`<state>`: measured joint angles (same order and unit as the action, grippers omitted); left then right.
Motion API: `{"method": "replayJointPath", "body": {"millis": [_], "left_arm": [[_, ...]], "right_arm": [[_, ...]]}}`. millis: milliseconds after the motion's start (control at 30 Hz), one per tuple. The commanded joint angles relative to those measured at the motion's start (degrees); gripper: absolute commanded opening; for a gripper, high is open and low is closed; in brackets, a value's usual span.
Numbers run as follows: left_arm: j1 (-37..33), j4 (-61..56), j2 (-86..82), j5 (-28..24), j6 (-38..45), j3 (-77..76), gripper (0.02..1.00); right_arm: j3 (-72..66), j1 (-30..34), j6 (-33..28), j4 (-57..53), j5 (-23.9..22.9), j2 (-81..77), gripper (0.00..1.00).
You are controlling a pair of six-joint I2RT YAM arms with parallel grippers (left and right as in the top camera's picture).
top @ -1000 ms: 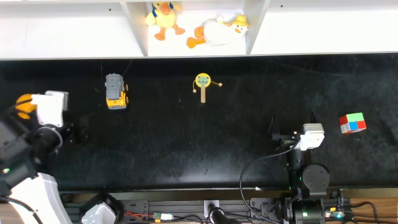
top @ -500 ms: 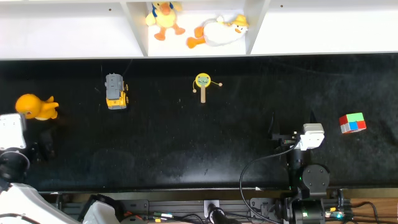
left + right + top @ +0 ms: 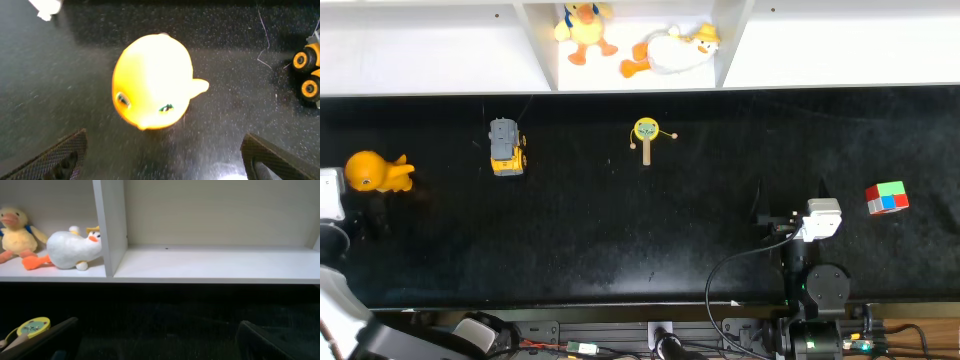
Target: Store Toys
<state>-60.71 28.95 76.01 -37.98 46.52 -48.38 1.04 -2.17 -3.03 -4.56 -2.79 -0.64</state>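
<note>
Left gripper (image 3: pixel 165 162): fingers spread wide, holding nothing. The orange duck (image 3: pixel 152 82) sits just ahead of it, apart from both fingers. The left wrist view shows a small dark mark on the duck's side, and the toy truck (image 3: pixel 310 75) off to the right.

The top view adds a coloured cube (image 3: pixel 886 197) on the outer side of the right gripper (image 3: pixel 160 345), which is also open and empty. Ahead of that gripper is a white shelf (image 3: pixel 200 262) with two plush ducks (image 3: pixel 75 250) in one compartment. A rattle (image 3: pixel 30 328) lies well to the left of the right gripper.

Surface: black table (image 3: pixel 620 240).

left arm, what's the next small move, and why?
Probably advance the open left pincer around the orange duck, then close. The duck sits free on the table, centred just ahead of the fingers, not yet between them.
</note>
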Motion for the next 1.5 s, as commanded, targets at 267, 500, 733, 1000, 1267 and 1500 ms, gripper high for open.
{"method": "replayJointPath", "body": {"millis": [267,500,733,1000,1267,1500], "left_arm": [[4.55,-9.81,5.16,3.50,-5.05,-1.25,0.998],[4.87,-11.04,7.10,2.93,-5.05,-1.27,0.998],[6.16,-12.87,9.20,2.93,-5.05,-1.27,0.969],[6.21,-14.16,9.20,2.78,-6.54,-1.27,0.224],[6.19,-10.95,4.39,-2.05,-8.44,-1.25,0.077],[6.38,-7.87,-8.07,-1.92,-20.41,-1.25,0.066]], "right_arm": [[-0.79,0.28,0.04,0.20,0.39,0.44,0.993],[-0.79,0.28,0.04,0.20,0.39,0.44,0.996],[-0.79,0.28,0.04,0.20,0.39,0.44,0.996],[-0.79,0.28,0.04,0.20,0.39,0.44,0.996],[-0.79,0.28,0.04,0.20,0.39,0.44,0.996],[-0.79,0.28,0.04,0.20,0.39,0.44,0.996]]}}
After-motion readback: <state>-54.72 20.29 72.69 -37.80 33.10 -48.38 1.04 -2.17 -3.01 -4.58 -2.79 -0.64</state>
